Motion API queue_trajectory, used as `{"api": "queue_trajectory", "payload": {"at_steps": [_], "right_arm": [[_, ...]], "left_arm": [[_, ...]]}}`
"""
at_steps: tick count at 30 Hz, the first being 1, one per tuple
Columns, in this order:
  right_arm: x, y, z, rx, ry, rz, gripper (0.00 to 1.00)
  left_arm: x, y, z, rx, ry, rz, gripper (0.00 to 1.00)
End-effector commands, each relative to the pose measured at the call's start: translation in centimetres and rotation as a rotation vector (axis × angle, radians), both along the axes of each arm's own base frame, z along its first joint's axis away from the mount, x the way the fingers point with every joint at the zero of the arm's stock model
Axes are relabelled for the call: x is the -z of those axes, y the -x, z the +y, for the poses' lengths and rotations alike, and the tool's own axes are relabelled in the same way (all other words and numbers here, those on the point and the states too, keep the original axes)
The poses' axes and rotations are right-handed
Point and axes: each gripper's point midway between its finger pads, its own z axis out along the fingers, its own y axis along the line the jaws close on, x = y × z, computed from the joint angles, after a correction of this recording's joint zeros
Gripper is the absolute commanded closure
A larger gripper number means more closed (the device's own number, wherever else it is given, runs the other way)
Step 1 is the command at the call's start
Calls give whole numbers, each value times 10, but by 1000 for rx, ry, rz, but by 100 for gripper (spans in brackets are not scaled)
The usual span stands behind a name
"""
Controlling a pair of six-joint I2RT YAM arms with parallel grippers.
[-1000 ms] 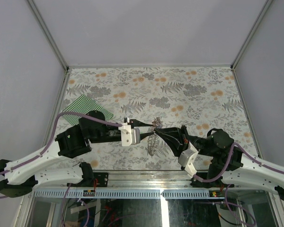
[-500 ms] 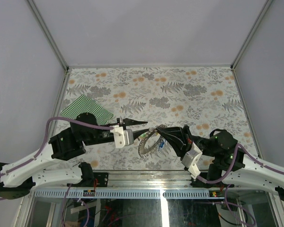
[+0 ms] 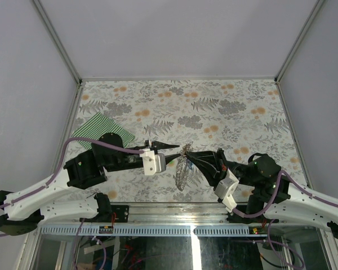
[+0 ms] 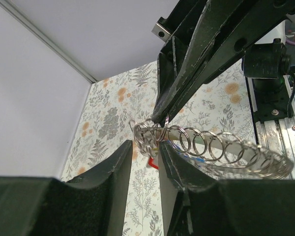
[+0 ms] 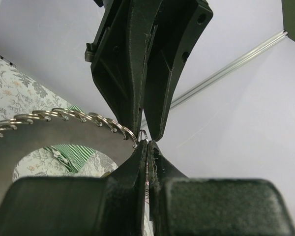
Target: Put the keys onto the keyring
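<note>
Keyring (image 3: 182, 169) again a narrow strand

Soft, even light with no clear source; barely any shadow on the table (image 3: 242, 101). Top view sharp throughout. Wrist views: own fingers (image 4: 108, 191) black, blurred, near silhouettes. Keyring (image 4: 206, 145) glints hard, one end smeared out of focus. Walls (image 3: 174, 39) pale, flat, without glare.
</note>
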Motion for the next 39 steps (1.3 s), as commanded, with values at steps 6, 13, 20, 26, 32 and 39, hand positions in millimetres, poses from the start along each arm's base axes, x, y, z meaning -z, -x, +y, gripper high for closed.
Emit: {"api": "queue_trajectory", "payload": {"at_steps": [6,13,20,26,32,39], "right_arm": [[-48,9,-10,-24,-150,-51,100],[-48,7,-9,-19,-150,-48,100],[-47,5,-8,-10,-148,-41,100],[-47,2,-7,4,-147,-36,100],[-52,1,-12,19,-170,-34,100],[-55,-2,-16,39,-182,-35,100]], "left_arm": [[-18,6,-3,35,46,-27,72],[-19,8,-4,44,48,-26,72],[-21,10,-6,55,56,-26,72],[-22,11,-7,57,58,-26,72],[-20,8,-7,43,53,-26,73],[-22,6,-4,26,59,-34,73]]}}
